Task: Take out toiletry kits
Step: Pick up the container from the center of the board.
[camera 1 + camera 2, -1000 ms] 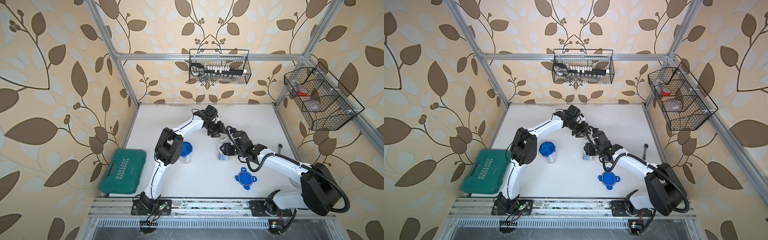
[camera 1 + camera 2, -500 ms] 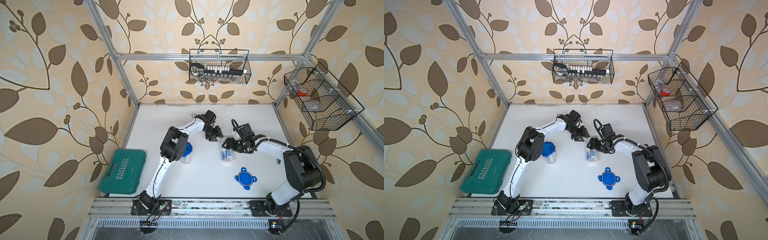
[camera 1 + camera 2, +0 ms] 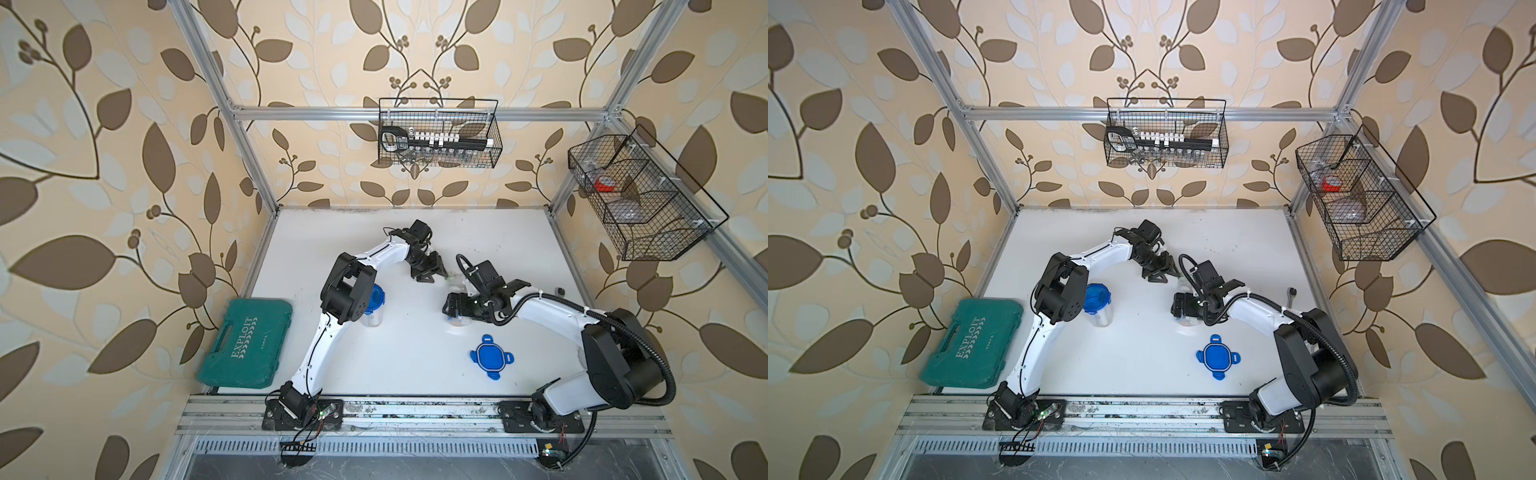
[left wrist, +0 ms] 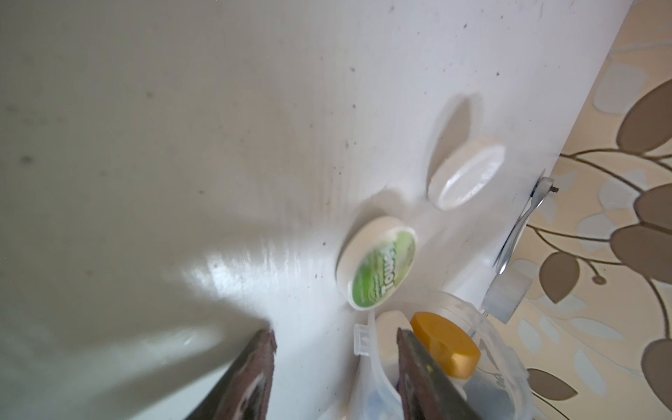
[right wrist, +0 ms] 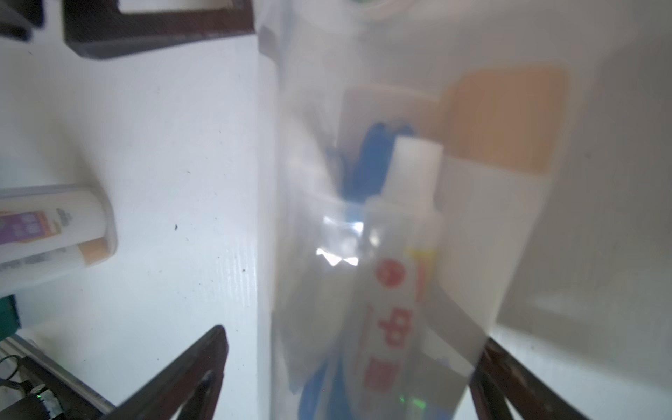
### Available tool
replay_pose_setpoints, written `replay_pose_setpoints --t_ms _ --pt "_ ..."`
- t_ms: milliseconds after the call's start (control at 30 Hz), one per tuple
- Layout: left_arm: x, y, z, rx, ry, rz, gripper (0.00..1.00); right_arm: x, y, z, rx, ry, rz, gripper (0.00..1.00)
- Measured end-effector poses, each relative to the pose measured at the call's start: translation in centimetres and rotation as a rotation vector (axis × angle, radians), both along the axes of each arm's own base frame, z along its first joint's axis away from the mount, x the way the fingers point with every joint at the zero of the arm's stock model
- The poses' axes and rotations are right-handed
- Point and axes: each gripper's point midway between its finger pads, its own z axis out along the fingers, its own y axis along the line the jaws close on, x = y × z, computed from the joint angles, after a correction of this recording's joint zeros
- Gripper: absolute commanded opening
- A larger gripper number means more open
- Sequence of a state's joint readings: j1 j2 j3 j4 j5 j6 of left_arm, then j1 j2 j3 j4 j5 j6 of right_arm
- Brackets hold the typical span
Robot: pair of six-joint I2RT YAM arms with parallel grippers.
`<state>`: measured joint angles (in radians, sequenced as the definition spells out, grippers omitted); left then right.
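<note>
2 round white discs (image 4: 378, 262) lie flat; both grippers' jaws gape, empty.

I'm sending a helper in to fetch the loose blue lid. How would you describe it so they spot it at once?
On the white table, look near the front rail, beside the right arm's base. The blue four-tabbed lid lies flat and alone there; the other blue lid sits on a clear jar.

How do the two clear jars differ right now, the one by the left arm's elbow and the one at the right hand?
The jar by the left elbow has its blue lid on. The jar at the right hand is open, and a loose blue lid lies on the table. No hand is at the lidded jar, whereas the open jar sits between the spread fingers of the right hand. Both are clear plastic with toiletries inside.
</note>
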<state>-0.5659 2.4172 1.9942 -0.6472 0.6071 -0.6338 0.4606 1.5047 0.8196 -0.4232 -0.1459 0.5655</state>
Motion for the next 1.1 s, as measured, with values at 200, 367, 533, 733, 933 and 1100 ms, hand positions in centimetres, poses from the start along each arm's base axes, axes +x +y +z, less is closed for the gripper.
replay_pose_setpoints --t_ms 200,367,533,733,933,1100 --pt "0.2 0.1 0.0 0.008 -0.011 0.003 0.56 -1.0 -1.2 -1.2 -0.130 0.018 -0.039 0.90" --pt "0.3 0.2 0.0 0.020 -0.016 0.008 0.56 -1.6 -1.6 -1.7 -0.177 0.038 -0.047 0.76" --pt "0.3 0.2 0.0 0.026 -0.024 0.006 0.56 -1.9 -2.1 -1.7 -0.198 0.047 -0.049 0.70" --pt "0.3 0.2 -0.1 0.029 -0.036 -0.005 0.56 -3.2 -3.0 -1.0 -0.241 0.092 -0.031 0.69" --pt "0.6 0.1 0.0 0.028 -0.044 -0.007 0.56 -3.7 -3.5 0.5 -0.245 0.170 -0.005 0.67" --pt "0.6 -0.7 0.0 0.021 -0.055 -0.017 0.56 -3.6 -3.2 1.4 -0.248 0.220 0.033 0.65"
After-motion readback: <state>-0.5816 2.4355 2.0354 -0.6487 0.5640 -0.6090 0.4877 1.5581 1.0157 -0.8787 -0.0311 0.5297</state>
